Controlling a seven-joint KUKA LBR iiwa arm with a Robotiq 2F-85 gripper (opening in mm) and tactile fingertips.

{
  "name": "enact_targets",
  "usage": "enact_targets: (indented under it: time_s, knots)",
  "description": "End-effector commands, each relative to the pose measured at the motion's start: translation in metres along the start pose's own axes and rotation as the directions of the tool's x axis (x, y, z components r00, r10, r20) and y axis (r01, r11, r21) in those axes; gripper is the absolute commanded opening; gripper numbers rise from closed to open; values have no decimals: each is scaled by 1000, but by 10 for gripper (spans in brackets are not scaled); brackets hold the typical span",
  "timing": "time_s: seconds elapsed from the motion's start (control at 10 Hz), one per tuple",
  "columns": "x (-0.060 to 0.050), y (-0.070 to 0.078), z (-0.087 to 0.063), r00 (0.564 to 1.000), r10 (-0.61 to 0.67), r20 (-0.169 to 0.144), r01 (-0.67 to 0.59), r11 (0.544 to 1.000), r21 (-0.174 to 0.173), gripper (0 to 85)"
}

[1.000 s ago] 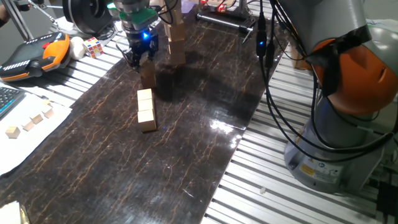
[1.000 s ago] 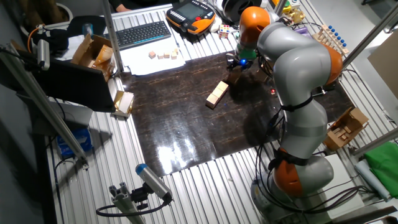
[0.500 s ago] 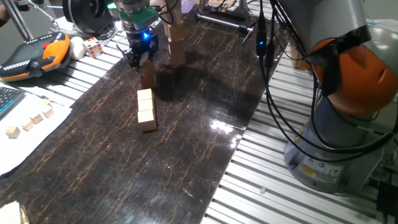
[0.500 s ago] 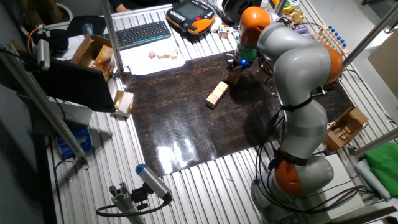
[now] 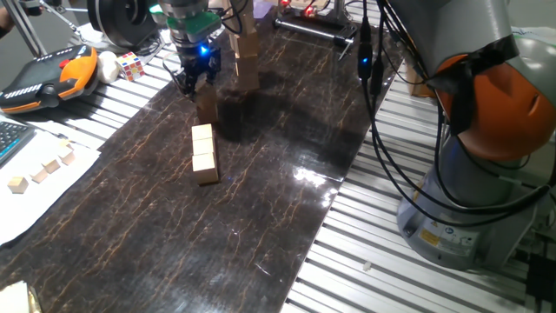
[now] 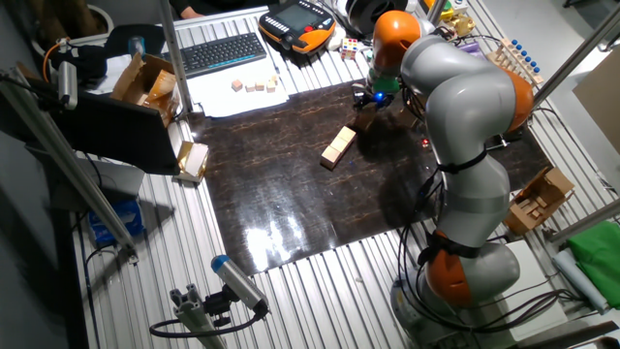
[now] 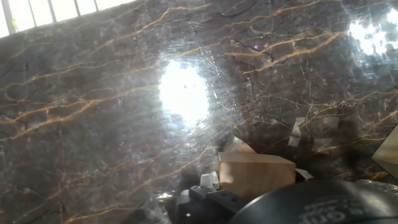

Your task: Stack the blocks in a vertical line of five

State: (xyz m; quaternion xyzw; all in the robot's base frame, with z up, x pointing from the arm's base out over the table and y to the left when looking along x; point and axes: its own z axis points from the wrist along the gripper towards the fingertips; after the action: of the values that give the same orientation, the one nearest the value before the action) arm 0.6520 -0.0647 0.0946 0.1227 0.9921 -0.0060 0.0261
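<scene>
My gripper (image 5: 193,84) holds one wooden block (image 5: 207,106) over the marble mat (image 5: 261,174). Three blocks (image 5: 203,153) lie in a row nearby. No five-high stack stands yet.

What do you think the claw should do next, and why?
Probably open and let go of the single block that sits in the claw. The hand view shows this block right by the fingers, while three other blocks lie flat in a row, not yet stacked. The claw already grips the block.
</scene>
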Motion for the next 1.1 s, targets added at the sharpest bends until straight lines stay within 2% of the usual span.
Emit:
enact_targets:
  time_s: [0.0, 0.4, 0.5, 0.8, 1.0]
  knots:
    - [0, 0, 1, 1000, 0, -1, 0, 1000, 0, 413]
    - [0, 0, 2, 1000, 6, 0, -6, 1000, -2, 430]
    - [0, 0, 2, 1000, 15, 1, -15, 1000, 0, 463]
    - [0, 0, 1, 1000, 30, 7, -30, 999, 12, 693]
    - [0, 0, 1, 1000, 19, 6, -19, 1000, 24, 683]
